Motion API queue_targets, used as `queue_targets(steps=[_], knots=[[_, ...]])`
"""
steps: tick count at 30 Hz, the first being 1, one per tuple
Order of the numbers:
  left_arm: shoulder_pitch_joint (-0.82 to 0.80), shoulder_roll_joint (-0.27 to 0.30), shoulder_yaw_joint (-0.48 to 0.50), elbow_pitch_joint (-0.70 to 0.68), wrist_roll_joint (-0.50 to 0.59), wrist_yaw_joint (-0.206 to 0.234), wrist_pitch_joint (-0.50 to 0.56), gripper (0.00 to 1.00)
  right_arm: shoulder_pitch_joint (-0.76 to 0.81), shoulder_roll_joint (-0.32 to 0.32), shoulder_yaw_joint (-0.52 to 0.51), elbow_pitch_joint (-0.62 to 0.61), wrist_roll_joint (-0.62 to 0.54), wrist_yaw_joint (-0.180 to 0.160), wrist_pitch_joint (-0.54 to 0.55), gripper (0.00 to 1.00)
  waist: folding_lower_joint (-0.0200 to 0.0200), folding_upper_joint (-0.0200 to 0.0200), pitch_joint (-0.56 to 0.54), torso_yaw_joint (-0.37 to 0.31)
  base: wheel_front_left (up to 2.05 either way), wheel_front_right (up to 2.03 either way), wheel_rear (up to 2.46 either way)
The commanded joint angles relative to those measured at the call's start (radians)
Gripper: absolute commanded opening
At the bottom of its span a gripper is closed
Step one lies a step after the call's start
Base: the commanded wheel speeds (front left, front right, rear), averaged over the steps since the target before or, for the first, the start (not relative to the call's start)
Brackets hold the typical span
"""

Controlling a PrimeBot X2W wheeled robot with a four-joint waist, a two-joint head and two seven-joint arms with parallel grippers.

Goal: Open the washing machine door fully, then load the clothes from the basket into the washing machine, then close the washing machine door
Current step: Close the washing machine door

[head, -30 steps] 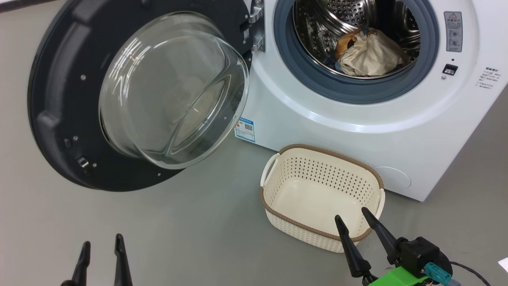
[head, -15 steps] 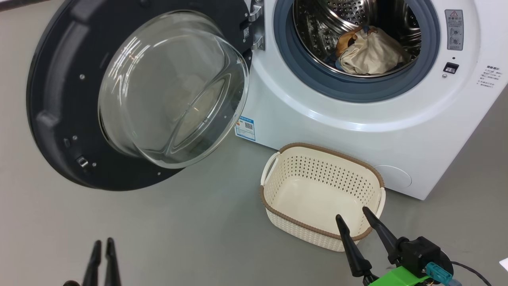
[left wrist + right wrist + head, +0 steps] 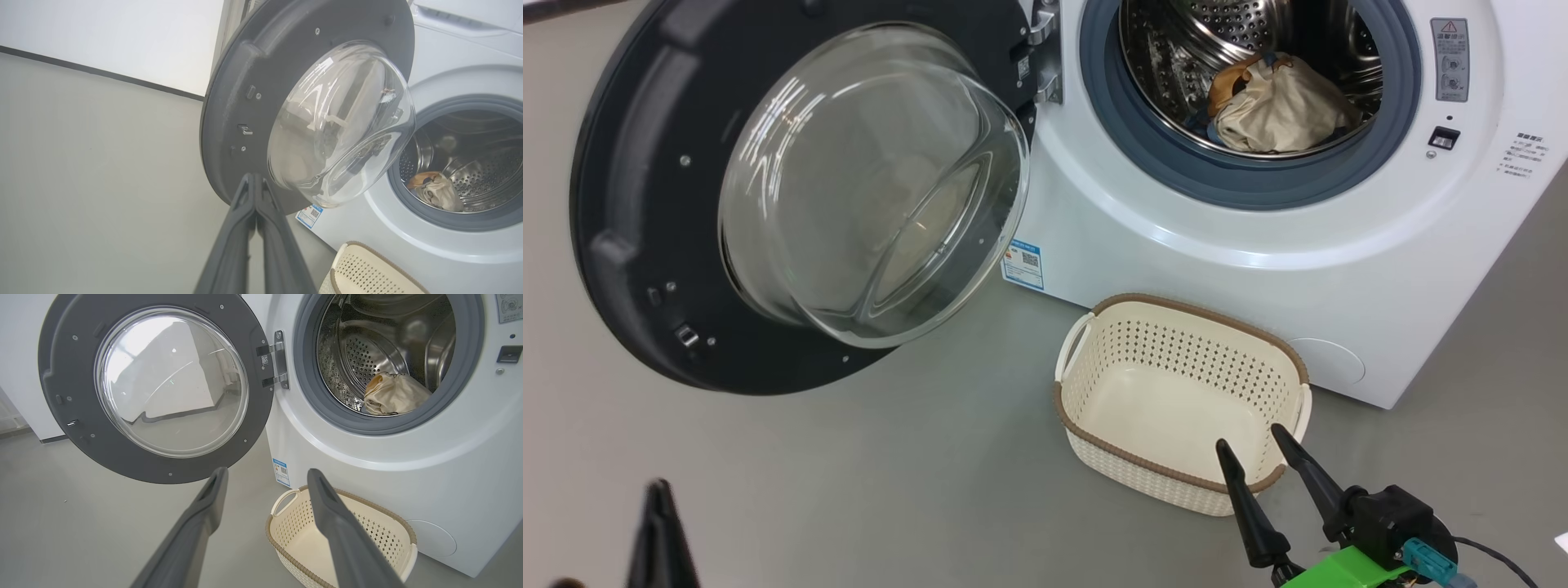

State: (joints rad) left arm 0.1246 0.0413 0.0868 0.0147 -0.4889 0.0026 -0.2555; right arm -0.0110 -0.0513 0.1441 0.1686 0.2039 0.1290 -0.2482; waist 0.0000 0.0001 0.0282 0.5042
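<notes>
The washing machine (image 3: pixel 1258 261) stands ahead with its door (image 3: pixel 792 196) swung wide open to the left, glass bowl facing me. A bundle of clothes (image 3: pixel 1278 102) lies inside the steel drum, cream cloth with an orange-brown patch; it also shows as clothes (image 3: pixel 394 398) in the right wrist view. The basket (image 3: pixel 1180 404) sits on the floor before the machine with nothing in it. My left gripper (image 3: pixel 660 506) is shut on nothing at the lower left; in its wrist view the left gripper (image 3: pixel 255 179) points at the door's lower rim (image 3: pixel 229 179). My right gripper (image 3: pixel 1250 437) hangs open over the basket's near rim.
Grey floor (image 3: pixel 890 474) spreads to the left and in front of the machine. A white wall with a dark baseboard (image 3: pixel 102 73) runs behind the door. A blue label (image 3: pixel 1023 263) is stuck low on the machine's front.
My left gripper has closed from wide open to shut and has shifted left in the head view. The right gripper, door and basket have stayed put.
</notes>
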Motion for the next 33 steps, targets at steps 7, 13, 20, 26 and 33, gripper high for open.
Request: queue_targets(steps=[7, 13, 20, 26, 33], knots=[[-0.135, 0.009, 0.164, -0.044, -0.158, -0.053, -0.006, 0.0, -0.027, 0.001, 0.021, -0.03, 0.019, 0.002, -0.004, 1.0, 0.0, -0.0001, 0.001, -0.007, 0.0, 0.0, 0.0], [-0.256, 0.071, 0.241, -0.006, -0.281, -0.08, 0.026, 0.0, -0.031, 0.001, 0.023, -0.035, 0.016, 0.002, 0.002, 1.0, 0.0, -0.0001, 0.007, -0.014, 0.0, 0.0, 0.0], [-0.442, 0.152, 0.365, 0.099, -0.538, -0.09, 0.145, 0.0, -0.047, 0.001, 0.029, -0.042, 0.011, 0.002, 0.011, 1.0, 0.0, -0.0001, 0.025, -0.033, 0.0, 0.0, 0.0], [-0.618, 0.245, 0.476, 0.271, -0.755, -0.07, 0.262, 0.0, -0.057, 0.001, 0.029, -0.055, 0.003, 0.002, 0.023, 1.0, 0.0, -0.0001, 0.048, -0.061, 0.0, 0.0, 0.0], [-0.768, 0.344, 0.537, 0.435, -0.906, -0.043, 0.388, 0.0, -0.067, -0.004, 0.024, -0.069, -0.001, 0.002, 0.035, 1.0, 0.0, -0.0001, 0.079, -0.098, 0.0, 0.0, 0.0]])
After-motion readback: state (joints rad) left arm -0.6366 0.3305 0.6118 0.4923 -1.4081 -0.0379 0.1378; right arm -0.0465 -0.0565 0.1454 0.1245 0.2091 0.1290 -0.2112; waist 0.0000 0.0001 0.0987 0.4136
